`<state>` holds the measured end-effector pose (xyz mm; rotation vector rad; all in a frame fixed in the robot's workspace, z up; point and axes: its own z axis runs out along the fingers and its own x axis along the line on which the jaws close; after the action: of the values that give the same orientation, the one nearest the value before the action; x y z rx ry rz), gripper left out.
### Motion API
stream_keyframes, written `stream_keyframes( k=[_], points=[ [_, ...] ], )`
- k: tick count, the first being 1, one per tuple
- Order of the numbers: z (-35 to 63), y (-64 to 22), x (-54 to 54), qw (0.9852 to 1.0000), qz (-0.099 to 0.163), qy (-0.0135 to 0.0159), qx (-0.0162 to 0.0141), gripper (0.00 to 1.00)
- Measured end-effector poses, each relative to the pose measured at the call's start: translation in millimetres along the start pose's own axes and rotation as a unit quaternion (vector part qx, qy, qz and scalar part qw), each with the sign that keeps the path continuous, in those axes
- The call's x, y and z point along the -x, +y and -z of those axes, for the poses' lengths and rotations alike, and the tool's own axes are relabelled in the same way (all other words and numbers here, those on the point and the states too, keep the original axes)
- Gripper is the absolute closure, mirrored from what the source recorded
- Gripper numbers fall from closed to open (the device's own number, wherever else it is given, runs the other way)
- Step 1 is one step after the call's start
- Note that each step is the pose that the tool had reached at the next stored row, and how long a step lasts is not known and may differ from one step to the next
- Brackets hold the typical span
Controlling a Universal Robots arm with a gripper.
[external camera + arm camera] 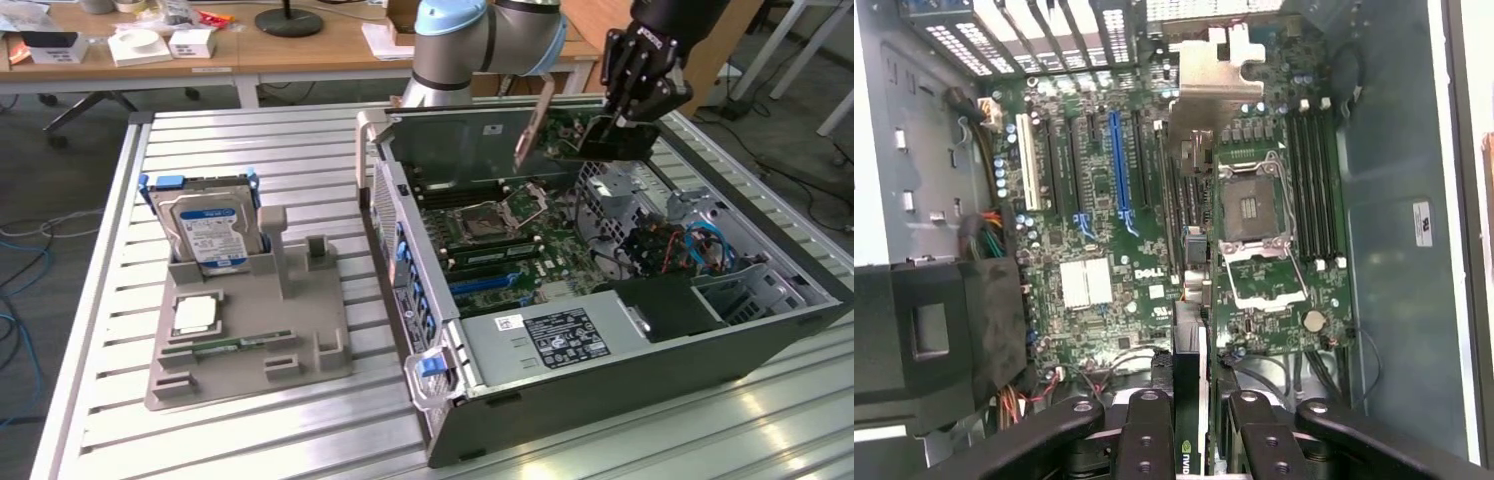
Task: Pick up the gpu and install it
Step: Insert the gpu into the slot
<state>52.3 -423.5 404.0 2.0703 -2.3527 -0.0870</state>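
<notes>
A slatted metal counter (240, 130) stands before wooden desks (267, 55). Well apart from the pincer (617, 128), toward the exterior view's left, a grey tray (314, 350) holds an upright hard drive (214, 235) and a silver chip (196, 315). Beneath the pincer lies an open computer case (641, 370), its motherboard (494, 230) bare. The pincer grasps the gpu (567, 135) above the case. In the wrist view the card shows edge-on, its faces hidden.

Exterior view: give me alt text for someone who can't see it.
A robot arm's black tool grips a thin dark graphics card with a pale metal bracket above the green motherboard of an open black computer case. At the exterior view's left, a grey plastic holder carries an upright silver blue-labelled hard drive.
</notes>
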Motion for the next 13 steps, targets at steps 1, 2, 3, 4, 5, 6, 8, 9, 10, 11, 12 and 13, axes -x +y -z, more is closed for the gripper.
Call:
stream_keyframes(
  k=[1, 2, 3, 4, 5, 6, 8, 9, 10, 11, 12, 13],
  points=[
    [-0.1, 0.0, 0.0, 1.0, 0.006, 0.0003, 0.0002, 0.74],
    [-0.1, 0.0, 0.0, 0.9999, 0.011, 0.0005, 0.0003, 0.74],
    [-0.1, 0.0, 0.0, 0.9999, 0.013, 0.0006, 0.0004, 0.74],
    [-0.1, 0.0, 0.0, 0.9999, 0.014, 0.0006, 0.0005, 0.74],
    [-0.1, 0.0, 0.0, 0.9999, 0.014, 0.0006, 0.0005, 0.74],
    [-0.1, 0.0, 0.0, 0.9999, 0.014, 0.0006, 0.0005, 0.74],
    [-0.1, 0.0, 0.0, 0.9999, 0.014, 0.0006, 0.0005, 0.74],
    [-0.1, 0.0, 0.0, 0.9999, 0.014, 0.0006, 0.0005, 0.74],
    [-0.1, 0.0, 0.0, 0.9999, 0.014, 0.0006, 0.0005, 0.74],
    [-0.1, 0.0, 0.0, 0.9999, 0.017, 0.0007, 0.0005, 0.74],
    [-0.1, 0.0, 0.0, 0.9998, 0.02, 0.0009, 0.0006, 0.74],
    [-0.1, 0.0, 0.0, 0.9997, 0.024, 0.0011, 0.0008, 0.74]
  ],
)
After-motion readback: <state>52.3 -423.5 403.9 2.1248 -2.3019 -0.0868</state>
